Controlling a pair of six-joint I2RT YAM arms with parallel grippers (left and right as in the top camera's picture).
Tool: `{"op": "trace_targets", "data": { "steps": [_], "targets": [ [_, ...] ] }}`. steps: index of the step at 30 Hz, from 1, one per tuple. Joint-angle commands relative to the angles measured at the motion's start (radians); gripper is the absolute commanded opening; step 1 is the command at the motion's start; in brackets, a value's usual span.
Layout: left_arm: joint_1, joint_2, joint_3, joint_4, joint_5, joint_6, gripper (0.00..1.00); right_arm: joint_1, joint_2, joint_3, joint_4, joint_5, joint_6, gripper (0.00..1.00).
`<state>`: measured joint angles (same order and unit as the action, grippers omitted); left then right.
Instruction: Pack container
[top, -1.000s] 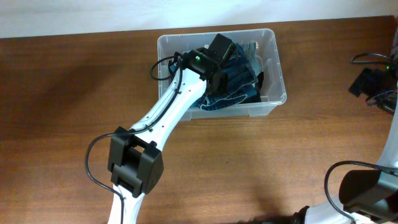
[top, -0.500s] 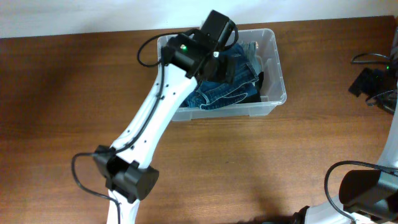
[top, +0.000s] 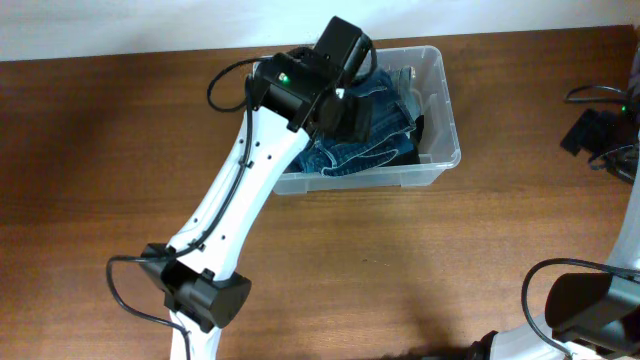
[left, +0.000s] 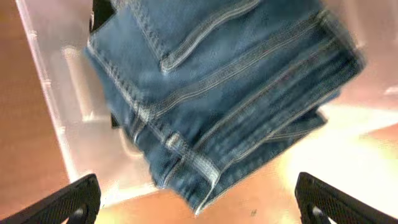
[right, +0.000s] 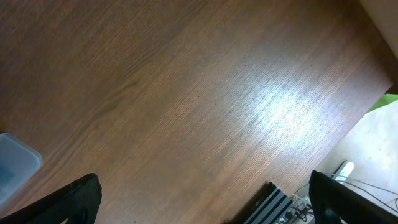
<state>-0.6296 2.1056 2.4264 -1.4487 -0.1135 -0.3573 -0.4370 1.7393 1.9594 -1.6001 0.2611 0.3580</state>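
Inside the rectangular clear plastic container (top: 447, 95), which is stood at the far side of the brown wooden counter (top: 100, 150), a folded pair of blue denim jeans (top: 380, 145) is laid across the middle, so that the load is kept within the walls. Directly above the jeans, over the container's left half, the left gripper (left: 199, 202) is held with its jaws spread wide and nothing between them, the garment evidently let go. Well to the right of the container, the right gripper (right: 205, 202) is parked over bare counter, jaws likewise released and empty, presumably to be kept clear. Compared with a second ago, the left gripper has been raised from down among the denim, and its elbow has been drawn back from the container.
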Motion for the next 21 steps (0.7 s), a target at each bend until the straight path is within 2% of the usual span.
{"op": "trace_targets", "data": {
  "steps": [1,16,21],
  "targets": [
    [-0.003,-0.011,0.009,-0.058,-0.014,0.018,0.99,-0.002,0.007,0.002,0.000,0.011,-0.003,0.98],
    [-0.011,-0.010,0.009,-0.064,0.014,0.024,0.99,-0.002,0.007,0.002,0.000,0.011,-0.003,0.98],
    [-0.037,-0.010,0.009,-0.063,0.011,0.224,0.99,-0.002,0.007,0.002,0.000,0.011,-0.003,0.98]
  ]
}}
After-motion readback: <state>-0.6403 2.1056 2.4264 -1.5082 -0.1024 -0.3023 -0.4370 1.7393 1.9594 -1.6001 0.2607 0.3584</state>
